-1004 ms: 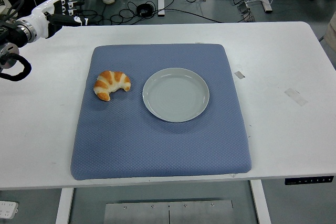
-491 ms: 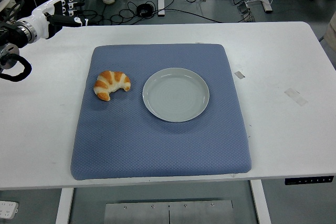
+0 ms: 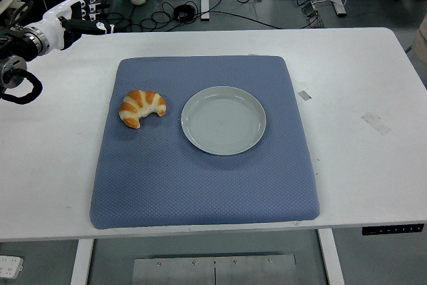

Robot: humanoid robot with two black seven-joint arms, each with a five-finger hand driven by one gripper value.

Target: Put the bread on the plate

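Croissant not yet grasped, plate empty.

Head view: left hand (image 3: 72, 18) edged slightly inward at far-left table (image 3: 360, 78) corner, fingers (image 3: 93, 26) extended, holding nothing; croissant (image 3: 141, 107) unmoved on blue mat (image 3: 200, 178), just left of plate (image 3: 223, 120). Reach barely begun.

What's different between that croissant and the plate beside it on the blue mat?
The croissant is a curved, puffy crescent; the plate is a flat, round disc. The croissant is golden brown with pale stripes; the plate is plain pale grey. The croissant is clearly smaller than the plate. Both rest on the blue mat, close but apart, untouched by the left hand.
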